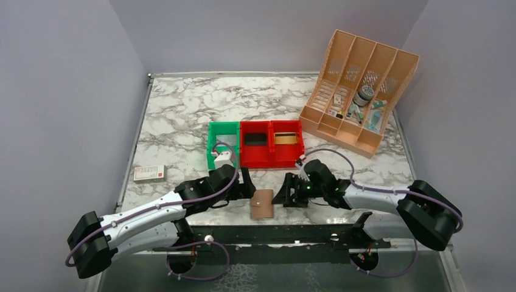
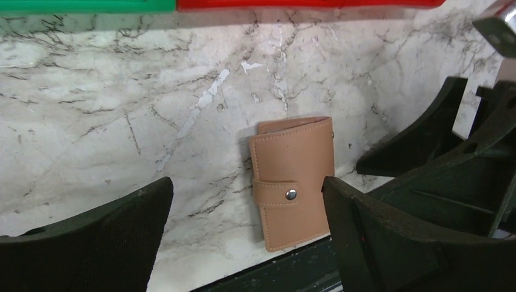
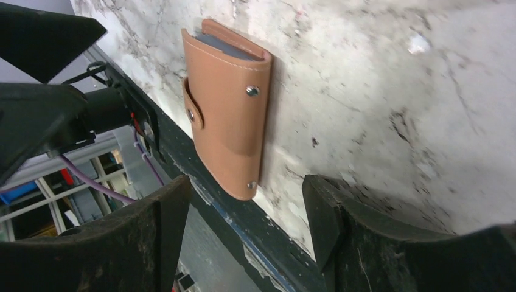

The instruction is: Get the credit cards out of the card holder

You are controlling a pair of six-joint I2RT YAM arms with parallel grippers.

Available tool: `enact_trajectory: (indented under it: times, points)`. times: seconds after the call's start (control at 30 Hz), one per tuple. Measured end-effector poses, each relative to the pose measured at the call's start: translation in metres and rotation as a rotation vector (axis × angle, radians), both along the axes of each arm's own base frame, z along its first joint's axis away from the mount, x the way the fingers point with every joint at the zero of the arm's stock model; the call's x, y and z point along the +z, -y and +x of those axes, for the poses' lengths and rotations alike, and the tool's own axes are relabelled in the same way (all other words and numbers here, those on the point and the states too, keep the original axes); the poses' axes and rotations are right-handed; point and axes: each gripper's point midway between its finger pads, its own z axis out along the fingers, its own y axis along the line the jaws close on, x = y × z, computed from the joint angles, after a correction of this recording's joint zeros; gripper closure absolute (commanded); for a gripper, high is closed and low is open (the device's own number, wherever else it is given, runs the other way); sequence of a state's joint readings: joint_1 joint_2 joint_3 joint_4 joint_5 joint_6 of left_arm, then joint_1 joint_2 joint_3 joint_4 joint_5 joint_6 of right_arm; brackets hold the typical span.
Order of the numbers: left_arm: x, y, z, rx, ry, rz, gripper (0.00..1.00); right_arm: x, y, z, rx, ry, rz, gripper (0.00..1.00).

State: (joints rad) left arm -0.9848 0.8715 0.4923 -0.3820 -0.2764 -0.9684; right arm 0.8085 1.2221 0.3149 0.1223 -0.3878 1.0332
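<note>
The card holder lies flat on the marble table, right at its near edge. It is folded shut, with its strap snapped over the front.

The left gripper hangs low just left of the card holder, with its 2 fingers spread wide and nothing between them. In its wrist view 1 fingertip sits right at the holder's long edge, but I cannot tell whether it touches.

The right gripper is just right of the card holder and points toward it. Its jaws are also wide apart and empty, and its fingertips stop short of the leather.

In the right wrist view a thin grey-blue edge shows inside the open end of the card holder. I cannot tell whether it is pocket or card, and no credit cards are plainly visible there.

Beyond the card holder stand a red bin with 2 compartments and a green bin on its left. The red bin holds something dark in 1 compartment and something yellowish in the other, both too small to identify.

A peach file organizer stands far beyond the card holder to the right. A small white box lies well to its left.
</note>
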Motion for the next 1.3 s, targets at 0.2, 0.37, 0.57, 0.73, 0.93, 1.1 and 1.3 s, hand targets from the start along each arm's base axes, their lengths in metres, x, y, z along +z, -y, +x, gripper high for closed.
enact_trajectory:
  times: [0.2,0.37,0.57,0.73,0.93,1.1,1.3]
  points:
    - [-0.015,0.008,-0.013,-0.103,-0.069,0.045,0.34,-0.003,-0.015,0.005,0.036,0.011,0.003,0.44]
    - [-0.021,0.019,-0.022,-0.187,-0.123,0.065,0.44,-0.008,-0.02,0.008,0.026,-0.001,0.011,0.49]
    - [-0.027,0.029,-0.031,-0.275,-0.179,0.08,0.51,-0.011,-0.03,0.014,0.02,-0.009,0.037,0.6]
    - [-0.034,0.034,-0.037,-0.326,-0.22,0.099,0.52,-0.015,-0.031,0.016,0.013,-0.02,0.031,0.77]
    - [-0.039,0.036,-0.038,-0.341,-0.243,0.119,0.47,-0.015,-0.032,0.014,0.006,-0.043,0.039,0.84]
    - [-0.041,0.042,-0.037,-0.359,-0.259,0.134,0.46,0.0,-0.034,0.017,-0.011,-0.029,0.07,0.96]
    - [-0.04,0.054,-0.031,-0.377,-0.26,0.151,0.5,0.009,-0.032,0.019,-0.028,-0.015,0.069,0.96]
